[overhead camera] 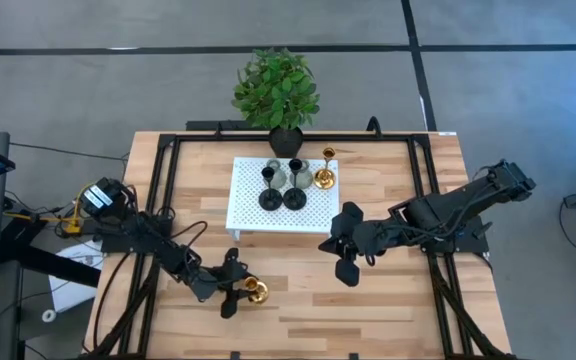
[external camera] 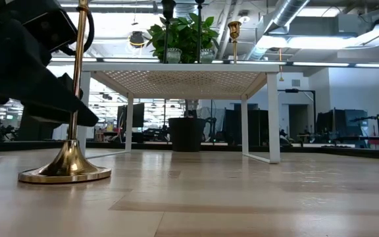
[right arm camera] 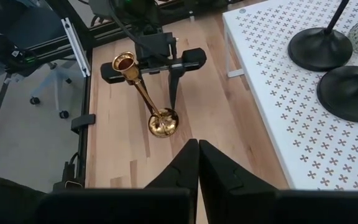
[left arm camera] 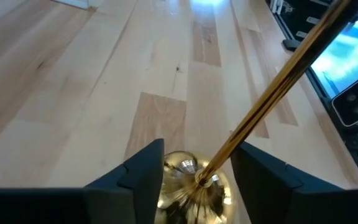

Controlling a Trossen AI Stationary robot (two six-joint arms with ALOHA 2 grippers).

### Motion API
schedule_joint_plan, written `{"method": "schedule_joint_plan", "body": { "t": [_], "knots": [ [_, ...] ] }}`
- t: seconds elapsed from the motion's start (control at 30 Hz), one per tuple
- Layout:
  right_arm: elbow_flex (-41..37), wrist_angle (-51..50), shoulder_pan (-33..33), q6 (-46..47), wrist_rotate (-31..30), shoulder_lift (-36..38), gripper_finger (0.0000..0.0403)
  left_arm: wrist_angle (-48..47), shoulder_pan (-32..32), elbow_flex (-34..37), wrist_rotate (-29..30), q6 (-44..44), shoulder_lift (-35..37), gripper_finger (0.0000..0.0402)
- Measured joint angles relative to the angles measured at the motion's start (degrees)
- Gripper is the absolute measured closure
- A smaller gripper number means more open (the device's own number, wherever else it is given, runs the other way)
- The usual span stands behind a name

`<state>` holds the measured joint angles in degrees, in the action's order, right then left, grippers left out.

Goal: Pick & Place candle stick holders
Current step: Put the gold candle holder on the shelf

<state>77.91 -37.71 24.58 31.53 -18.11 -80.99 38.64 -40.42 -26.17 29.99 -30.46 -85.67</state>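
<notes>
While the white platform (overhead camera: 278, 205) far beyond the left gripper (overhead camera: 236, 296) carries five holders, the sixth, a gold candle stick holder (overhead camera: 255, 291), stands between its partly open fingers (left arm camera: 143, 177). Risk: withdrawing crooked could clip the stem and topple it. Right gripper (overhead camera: 346, 258) waits, fingers closed.
</notes>
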Motion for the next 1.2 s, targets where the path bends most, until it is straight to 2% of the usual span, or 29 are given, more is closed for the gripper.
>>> {"method": "schedule_joint_plan", "body": {
  "t": [0.2,0.5,0.8,0.9,1.1,1.2],
  "knots": [
    [0.0,0.0,0.0,0.0,-0.17,0.0,0.0402,0.91,0.0,-0.02,-0.03,-0.28,-0.01,0.0264],
    [0.0,0.02,0.02,0.0,-0.19,0.0,0.0402,1.98,0.04,-0.14,0.23,-0.55,0.02,0.0384],
    [0.0,0.02,0.02,1.15,-0.42,0.0,0.0402,0.86,0.0,-3.48,-0.66,-4.48,0.44,0.039],
    [0.0,0.0,0.48,0.92,-3.66,0.0,0.0403,-4.51,0.0,-6.91,-0.67,-3.83,2.67,0.039],
    [-0.02,0.96,1.98,0.9,-5.75,0.0,0.0403,-30.61,0.78,-14.97,-0.68,-3.29,10.94,0.039],
    [-0.48,3.3,2.08,0.85,-5.86,-0.27,0.0403,-34.57,2.31,-15.87,-0.58,-1.51,15.62,0.039]
  ]
}}
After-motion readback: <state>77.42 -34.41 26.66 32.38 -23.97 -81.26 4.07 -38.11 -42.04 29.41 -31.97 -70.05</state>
